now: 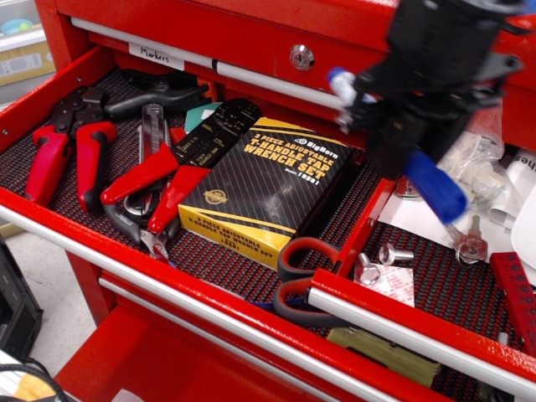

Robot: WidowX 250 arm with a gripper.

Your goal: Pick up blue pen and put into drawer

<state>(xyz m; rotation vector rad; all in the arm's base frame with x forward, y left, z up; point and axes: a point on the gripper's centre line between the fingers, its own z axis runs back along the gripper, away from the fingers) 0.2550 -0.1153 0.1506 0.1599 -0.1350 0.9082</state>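
Red tool chest below me: my claw [410,146] is clamped on the blue pen [434,184], held tilted above the right drawer [435,276]. Carried high, it clears the divider; keys [467,243] lie underneath.

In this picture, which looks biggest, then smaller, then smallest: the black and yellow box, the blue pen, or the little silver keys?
1. Black and yellow box, clearly the biggest.
2. Blue pen, held up in the gripper, nearer the camera, so it may look bigger than it is.
3. Silver keys, the smallest.
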